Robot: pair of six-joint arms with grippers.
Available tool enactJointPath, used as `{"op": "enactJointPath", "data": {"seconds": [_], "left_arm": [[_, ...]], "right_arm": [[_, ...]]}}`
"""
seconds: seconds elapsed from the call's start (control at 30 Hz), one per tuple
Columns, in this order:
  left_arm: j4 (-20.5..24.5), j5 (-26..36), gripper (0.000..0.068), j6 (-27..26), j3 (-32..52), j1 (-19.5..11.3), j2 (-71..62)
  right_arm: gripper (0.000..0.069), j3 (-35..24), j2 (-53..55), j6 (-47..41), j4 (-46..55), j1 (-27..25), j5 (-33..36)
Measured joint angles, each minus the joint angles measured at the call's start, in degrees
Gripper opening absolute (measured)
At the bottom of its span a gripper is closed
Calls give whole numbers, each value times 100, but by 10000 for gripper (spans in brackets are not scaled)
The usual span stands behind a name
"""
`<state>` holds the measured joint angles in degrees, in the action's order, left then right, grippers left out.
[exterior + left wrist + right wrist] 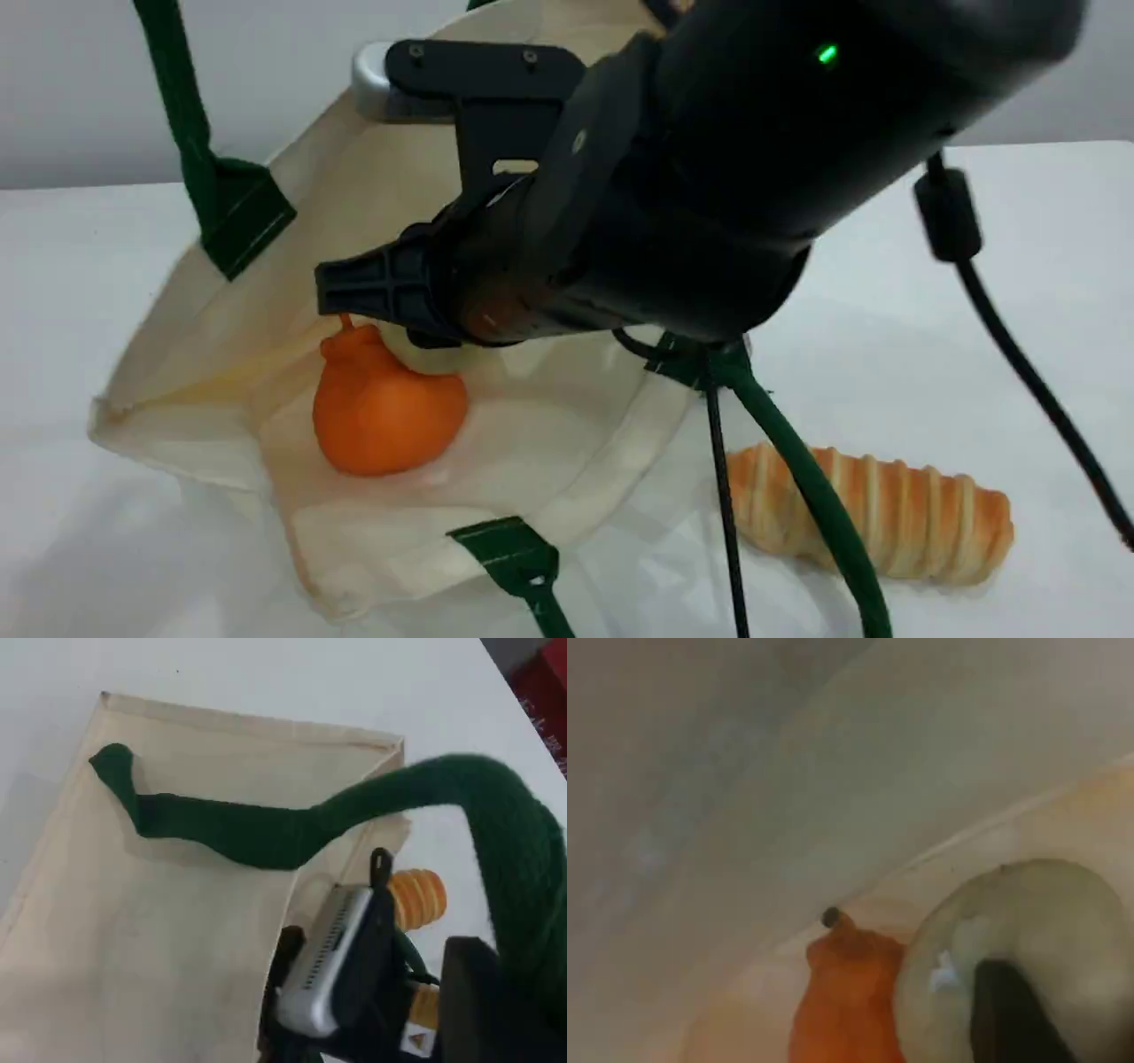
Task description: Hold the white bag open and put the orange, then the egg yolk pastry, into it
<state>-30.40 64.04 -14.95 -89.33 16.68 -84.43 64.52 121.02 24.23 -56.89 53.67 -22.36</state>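
The white bag [549, 434] lies on the table with its mouth held open. One green handle [190, 133] is pulled up past the top edge. In the left wrist view that handle [496, 806] runs down into my left gripper [483, 1010], which is shut on it above the bag [159, 930]. The orange [385, 412] rests inside the bag. My right gripper [381, 319] reaches into the mouth just above the orange, shut on the pale egg yolk pastry [434, 356]. The right wrist view shows the pastry [1028, 930] at the right gripper [1010, 1028], with the orange [850, 992] beside it.
A long striped bread loaf [886, 523] lies on the table to the right of the bag, also seen as the loaf [418, 896] in the left wrist view. The bag's other green handle [797, 470] and a black cable [1019, 354] trail over the table near it.
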Motion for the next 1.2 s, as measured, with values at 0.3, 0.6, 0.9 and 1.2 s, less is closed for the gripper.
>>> {"op": "enactJointPath", "data": {"seconds": [0.3, 0.6, 0.9, 1.2], "left_arm": [[15, 2, 66, 0, 0, 0, 0], [54, 2, 66, 0, 0, 0, 0], [187, -110, 66, 0, 0, 0, 0], [354, -110, 66, 0, 0, 0, 0]], "right_arm": [[185, 347, 421, 108, 34, 0, 189], [360, 341, 415, 539, -9, 0, 359], [523, 330, -62, 1167, -29, 0, 1140], [525, 330, -402, 1428, -29, 0, 1314]]}}
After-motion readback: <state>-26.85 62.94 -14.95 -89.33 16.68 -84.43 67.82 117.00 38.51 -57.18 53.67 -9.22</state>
